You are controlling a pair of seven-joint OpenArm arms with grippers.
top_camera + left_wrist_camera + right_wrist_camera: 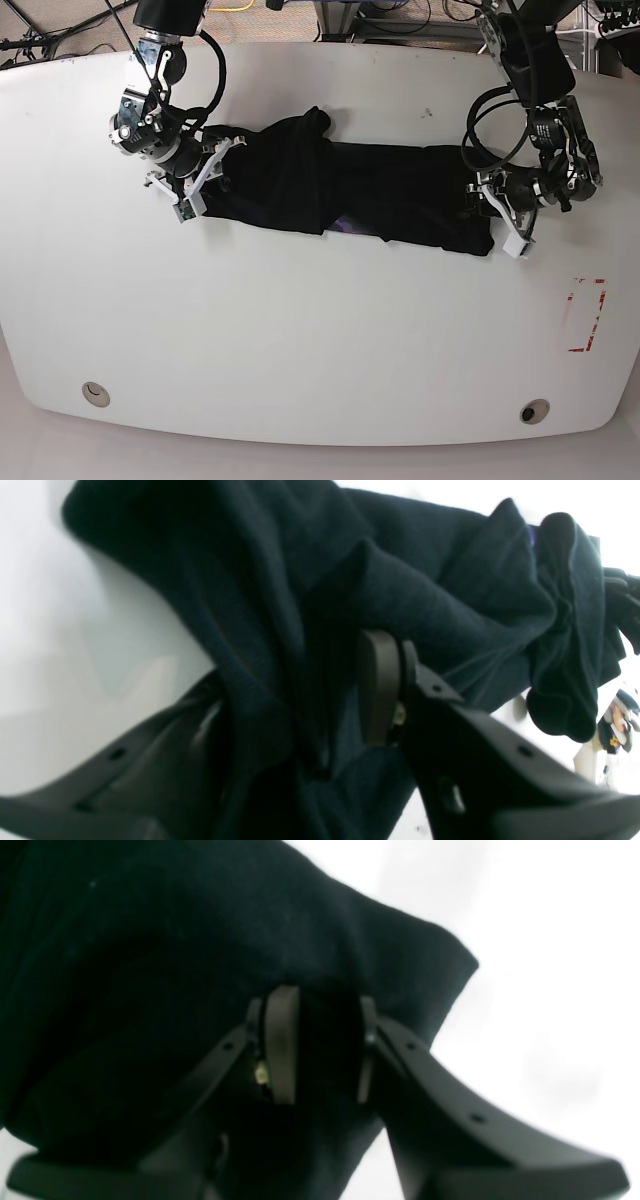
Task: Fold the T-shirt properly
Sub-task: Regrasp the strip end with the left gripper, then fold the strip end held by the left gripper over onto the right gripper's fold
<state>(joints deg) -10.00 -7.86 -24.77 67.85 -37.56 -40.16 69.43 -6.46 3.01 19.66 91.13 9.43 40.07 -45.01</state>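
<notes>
The black T-shirt (390,190) lies bunched in a long band across the white table (300,330), stretched between my two grippers. A bit of purple print (347,225) peeks out at its front edge. My right gripper (212,168) holds the shirt's left end. In the right wrist view the gripper (324,1045) is shut with black cloth (150,965) between its pads. My left gripper (484,205) is closing on the shirt's right end. In the left wrist view it (300,705) is closing on a thick fold of the cloth (425,595).
A red rectangular mark (585,315) sits on the table at the right. Two round holes (95,393) (533,411) lie near the front edge. Cables and equipment run along the far edge (350,20).
</notes>
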